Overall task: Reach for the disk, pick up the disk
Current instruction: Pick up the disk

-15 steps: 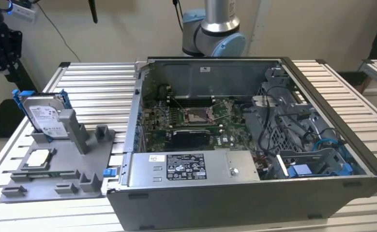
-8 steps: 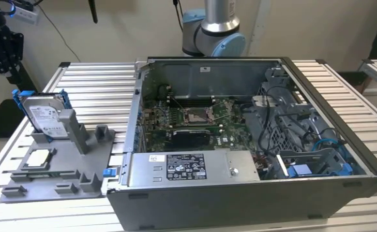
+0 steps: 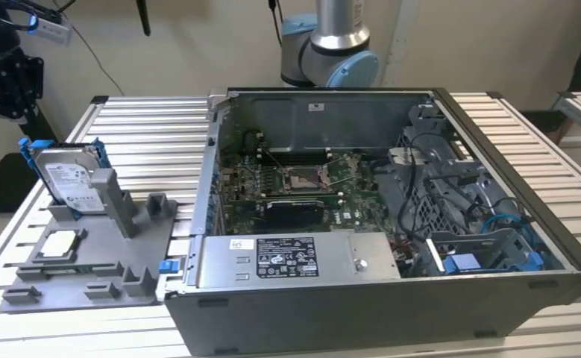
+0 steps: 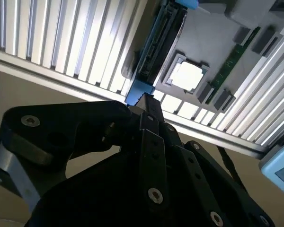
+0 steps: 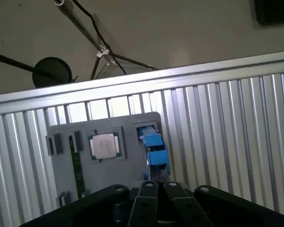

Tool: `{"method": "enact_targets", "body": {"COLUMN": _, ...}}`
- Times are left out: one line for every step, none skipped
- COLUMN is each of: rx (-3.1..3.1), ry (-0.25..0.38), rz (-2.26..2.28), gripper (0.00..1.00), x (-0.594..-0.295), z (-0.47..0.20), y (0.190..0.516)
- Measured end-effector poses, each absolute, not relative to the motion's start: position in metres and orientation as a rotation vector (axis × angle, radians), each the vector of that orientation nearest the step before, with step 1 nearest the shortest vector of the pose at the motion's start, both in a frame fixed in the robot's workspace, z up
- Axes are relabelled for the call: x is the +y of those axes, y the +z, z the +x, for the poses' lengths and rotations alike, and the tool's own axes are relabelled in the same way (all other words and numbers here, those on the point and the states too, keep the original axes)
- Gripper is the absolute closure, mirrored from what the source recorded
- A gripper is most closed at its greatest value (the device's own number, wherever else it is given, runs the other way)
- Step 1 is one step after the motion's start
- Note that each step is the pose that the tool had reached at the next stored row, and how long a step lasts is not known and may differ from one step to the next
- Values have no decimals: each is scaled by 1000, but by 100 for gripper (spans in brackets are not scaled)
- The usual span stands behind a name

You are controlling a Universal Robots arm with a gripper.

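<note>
The disk (image 3: 66, 177) stands on edge in a slot of the grey holder (image 3: 91, 287), which lies on the bench (image 3: 151, 127) near the edge at the exterior view's left. Its label faces the exterior camera, and the blue frame shows along its top and sides. In front of the disk, the holder also carries a square chip (image 3: 57, 245) and a green memory stick (image 5: 76, 165).

In the first wrist view the tool (image 5: 156, 178) hangs above the holder and apart from it, roughly in line with the disk's blue top edge. Its fingers seem to be pressed together with nothing between them, though the angle is steep.

To reach well, the tool needs to part wide enough to straddle the disk's thin body. The pads should face the flat sides, not the narrow ends. Coming straight down over the top edge would keep it off the chip beside the slot. A grip on the metal body, below the blue frame, looks the firmest. Lifting straight up along the slot should keep the disk from jamming.
</note>
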State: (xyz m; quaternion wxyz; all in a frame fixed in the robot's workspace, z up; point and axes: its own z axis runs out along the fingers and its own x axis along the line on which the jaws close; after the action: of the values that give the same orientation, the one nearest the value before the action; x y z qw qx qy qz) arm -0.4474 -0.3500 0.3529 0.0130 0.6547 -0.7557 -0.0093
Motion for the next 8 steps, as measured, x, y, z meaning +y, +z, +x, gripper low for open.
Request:
{"method": "enact_targets", "body": {"rx": -2336, "ry": -28, "rz": 2062, "gripper": 100, "x": -350, "z": -447, "y": 352}}
{"method": "enact_targets", "body": {"rx": -2317, "ry": -28, "rz": 2082, "gripper": 100, "x": -350, "z": -447, "y": 352}}
{"method": "enact_targets", "body": {"rx": -2308, "ry": -28, "rz": 2092, "gripper": 100, "x": -350, "z": -447, "y": 352}}
{"method": "enact_targets", "body": {"rx": -2308, "ry": -27, "rz": 2092, "gripper": 100, "x": -350, "z": -447, "y": 352}}
{"method": "enact_targets", "body": {"rx": -2307, "ry": -27, "rz": 2093, "gripper": 100, "x": -350, "z": -447, "y": 352}}
{"method": "enact_targets", "body": {"rx": -2307, "ry": -27, "rz": 2093, "gripper": 0, "x": -350, "z": -447, "y": 352}}
{"method": "enact_targets", "body": {"rx": -2307, "ry": -27, "rz": 2093, "gripper": 0, "x": -350, "z": -447, "y": 352}}
{"method": "enact_targets", "body": {"rx": -2306, "ry": -27, "rz": 2094, "gripper": 0, "x": -350, "z": -447, "y": 351}}
